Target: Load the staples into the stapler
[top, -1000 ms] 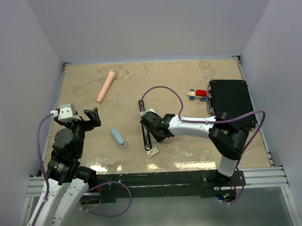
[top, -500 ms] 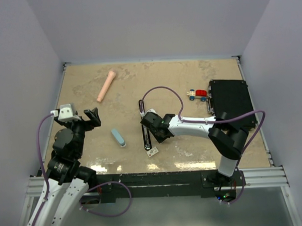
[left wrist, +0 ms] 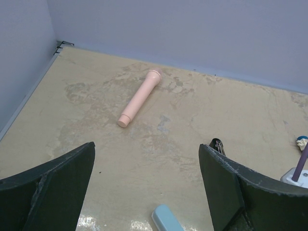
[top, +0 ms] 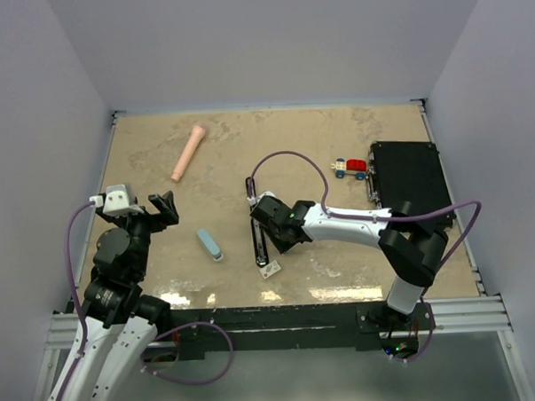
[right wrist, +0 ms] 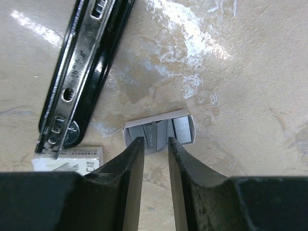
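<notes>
Staples (right wrist: 182,129) are lying under R gripper (right wrist: 155,140) — fingers (right wrist: 130,168) barely parted, grip unclear; w/ gap so thin, they could be skewing. L gripper (left wrist: 147,147) gaping, empty.

Glossy black stapler (right wrist: 82,67), shiny metal staples (right wrist: 181,129)

A pink cylinder (top: 187,152) lies at ten o'clock. At two o'clock, a toy car (top: 349,168) sits beside a black case (top: 409,185).

This is a robotics lab test cell. Plain pale walls (top: 260,41) box in a beige table (top: 282,138). A cabled left arm (top: 117,260) and right arm (top: 353,223) stand bolted by a metal rail (top: 472,312).
</notes>
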`<act>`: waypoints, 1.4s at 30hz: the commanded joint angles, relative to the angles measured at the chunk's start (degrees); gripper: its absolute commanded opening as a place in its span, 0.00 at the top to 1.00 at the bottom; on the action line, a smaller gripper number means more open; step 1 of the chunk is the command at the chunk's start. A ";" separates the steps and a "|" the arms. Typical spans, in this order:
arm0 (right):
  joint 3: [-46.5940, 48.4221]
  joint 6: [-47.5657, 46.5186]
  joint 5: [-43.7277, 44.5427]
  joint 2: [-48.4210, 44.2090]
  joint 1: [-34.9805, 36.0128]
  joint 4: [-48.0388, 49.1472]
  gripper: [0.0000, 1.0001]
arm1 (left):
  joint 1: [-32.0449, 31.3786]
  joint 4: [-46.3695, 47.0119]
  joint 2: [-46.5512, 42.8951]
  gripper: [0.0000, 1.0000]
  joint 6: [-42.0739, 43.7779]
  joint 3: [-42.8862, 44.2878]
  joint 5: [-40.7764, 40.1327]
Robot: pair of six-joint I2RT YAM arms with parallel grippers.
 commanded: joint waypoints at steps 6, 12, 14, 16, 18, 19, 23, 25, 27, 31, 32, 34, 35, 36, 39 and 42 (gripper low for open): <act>1.03 -0.59 -0.90 -4.01 0.22 1.14 0.72 | 0.54 2.08 -0.32 0.07 1.05 -0.09 0.53; 0.59 -0.32 -0.46 -0.94 0.22 1.93 0.80 | 0.54 2.26 -0.41 0.07 1.05 -0.09 0.62; 0.51 -0.41 -0.54 -0.23 0.14 2.19 0.80 | 0.54 2.17 -0.23 0.07 1.05 -0.09 0.62; 0.42 -0.50 -0.90 0.21 0.14 2.63 0.81 | 0.54 2.17 -0.41 0.07 0.96 -0.01 0.70; 0.42 -0.59 -0.90 0.73 0.14 2.89 0.82 | 0.54 2.17 -0.32 0.07 1.05 -0.09 0.70; 0.42 -0.59 -0.90 1.00 0.22 2.98 0.82 | 0.54 2.17 -0.32 0.07 0.96 -0.09 0.70; 0.59 -1.55 -1.95 0.83 0.14 2.99 0.82 | 0.54 2.26 -0.23 0.07 0.96 -0.09 0.70; 0.51 -1.90 -2.48 0.39 0.14 3.07 0.82 | 0.54 2.26 -0.32 0.07 0.96 -0.09 0.79; 0.51 -1.90 -2.57 0.04 0.14 2.72 0.82 | 0.54 2.35 -0.23 0.07 0.96 -0.09 0.79; 0.86 -0.41 -0.99 -1.89 0.22 1.49 0.82 | 0.54 2.26 -0.23 0.07 0.96 -0.01 0.79; 1.03 0.20 -0.64 -3.12 0.14 1.40 0.82 | 0.54 2.26 -0.23 0.07 1.05 -0.09 0.79; 1.12 0.82 0.60 -4.18 0.14 1.05 0.81 | 0.54 2.35 -0.32 0.07 0.96 -0.09 0.79; 1.38 1.34 1.03 -4.53 0.14 0.96 0.80 | 0.46 2.26 -0.23 0.07 0.96 -0.01 0.79; 1.38 1.43 1.47 -4.62 0.14 0.61 0.79 | 0.54 2.35 -0.23 0.07 0.96 -0.09 0.79; 1.12 2.58 2.53 -4.10 -0.12 0.61 0.75 | 0.46 2.17 -0.41 0.07 1.05 -0.09 0.79; 0.59 2.58 1.92 -3.75 -0.30 1.40 0.75 | 0.54 2.08 -0.49 0.07 0.96 -0.01 0.70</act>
